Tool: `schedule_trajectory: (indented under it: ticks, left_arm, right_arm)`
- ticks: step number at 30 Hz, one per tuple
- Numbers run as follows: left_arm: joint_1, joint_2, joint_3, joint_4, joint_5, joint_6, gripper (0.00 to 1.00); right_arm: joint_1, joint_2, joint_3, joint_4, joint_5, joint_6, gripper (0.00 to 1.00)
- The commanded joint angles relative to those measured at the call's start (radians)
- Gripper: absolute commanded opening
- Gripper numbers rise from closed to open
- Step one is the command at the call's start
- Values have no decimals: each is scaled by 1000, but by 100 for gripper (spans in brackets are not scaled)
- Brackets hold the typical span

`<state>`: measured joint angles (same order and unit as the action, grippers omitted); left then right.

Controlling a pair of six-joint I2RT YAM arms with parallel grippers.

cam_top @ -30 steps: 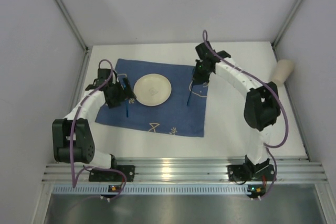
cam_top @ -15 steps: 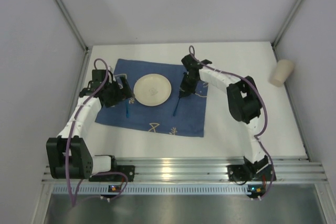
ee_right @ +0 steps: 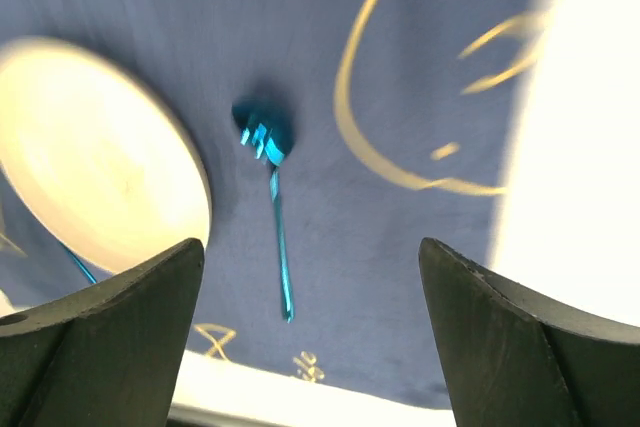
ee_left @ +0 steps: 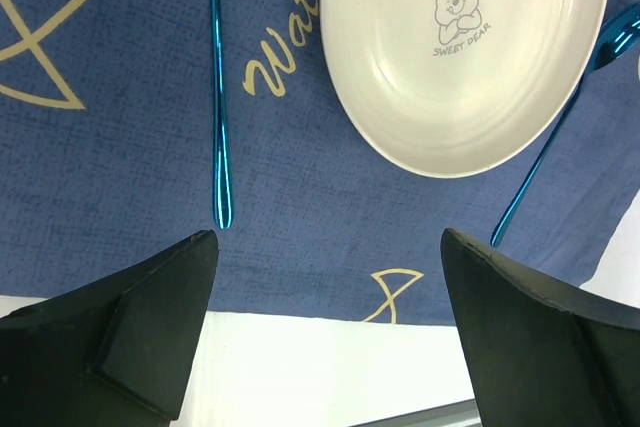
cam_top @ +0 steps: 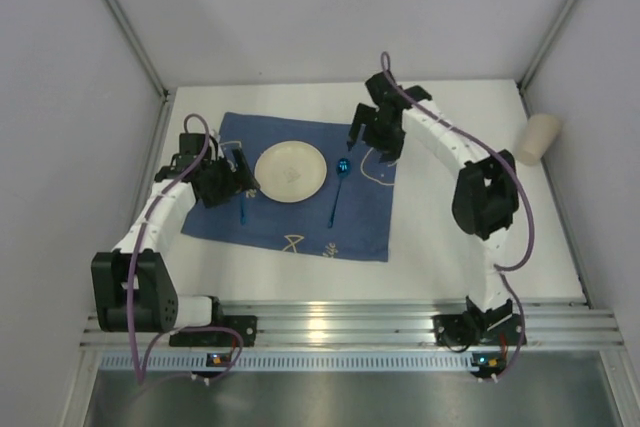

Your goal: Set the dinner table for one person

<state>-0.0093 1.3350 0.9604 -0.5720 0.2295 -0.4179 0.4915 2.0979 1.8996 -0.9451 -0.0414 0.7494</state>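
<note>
Looking down from the top view, I held my left fingers [cam_top: 240, 177] low over the mat [cam_top: 300, 232], just left of the plate [cam_top: 290, 171] and above a slim blue utensil [cam_top: 242, 205]. My right fingers [cam_top: 355, 137] hung over the bowl end of the spoon [cam_top: 338, 190], which lay right of the plate. The mat lay on the white counter [cam_top: 450, 237], which carried it all. A cup [cam_top: 537, 137] sat by the right wall, well apart and, I judged, yet to be placed.

From my left wrist, my fingers were spread wide and empty. The utensil lay free beside the plate, flanking it as a setting wants.

From my right wrist, my fingers also stood apart. The spoon lay free on the mat below, clear of the plate's rim.
</note>
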Motion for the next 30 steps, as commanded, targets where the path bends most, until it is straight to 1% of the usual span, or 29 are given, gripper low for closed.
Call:
schedule_trajectory:
  ticks: [1, 2, 3, 5, 6, 8, 9, 10, 13, 17, 21, 24, 26, 28, 30]
  left_arm:
    - [3, 15, -6, 61, 42, -15, 98]
    - [2, 18, -11, 76, 57, -18, 98]
    - [2, 24, -14, 83, 67, -22, 98]
    - [2, 36, -20, 101, 76, -28, 98]
    - [2, 41, -23, 107, 85, -30, 98]
    - [3, 55, -25, 118, 97, -35, 98]
    - [2, 58, -25, 127, 106, -35, 98]
    - [3, 67, -23, 130, 110, -36, 98]
    - [3, 78, -18, 139, 111, -38, 98]
    - [2, 85, -22, 155, 111, -50, 98]
    - [2, 93, -31, 164, 111, -65, 98]
    - [2, 93, -32, 167, 106, -68, 98]
    - [2, 102, -28, 166, 106, -68, 98]
    - [2, 119, -12, 164, 111, -67, 98]
    - [2, 133, 12, 158, 116, -67, 98]
  right_arm:
    - [-207, -183, 104, -73, 181, -82, 89]
    - [-256, -191, 105, -76, 187, -94, 89]
    - [-353, -193, 107, -78, 186, -94, 89]
    - [-437, -184, 116, -78, 184, -100, 89]
    - [-517, -176, 122, -74, 202, -119, 89]
    - [-565, -133, 171, -84, 236, -156, 89]
    - [-600, -113, 199, -112, 282, -166, 89]
    - [-616, -69, 258, -135, 308, -173, 89]
    - [-666, 3, 343, -196, 353, -193, 90]
    - [-708, 53, 391, -204, 386, -199, 90]
    - [-741, 100, 429, -242, 471, -200, 90]
    - [-758, 106, 394, -250, 509, -193, 90]
    - [-763, 85, 327, -226, 529, -182, 91]
    - [-772, 53, 235, -193, 529, -183, 90]
    - [-789, 37, 181, -153, 512, -170, 90]
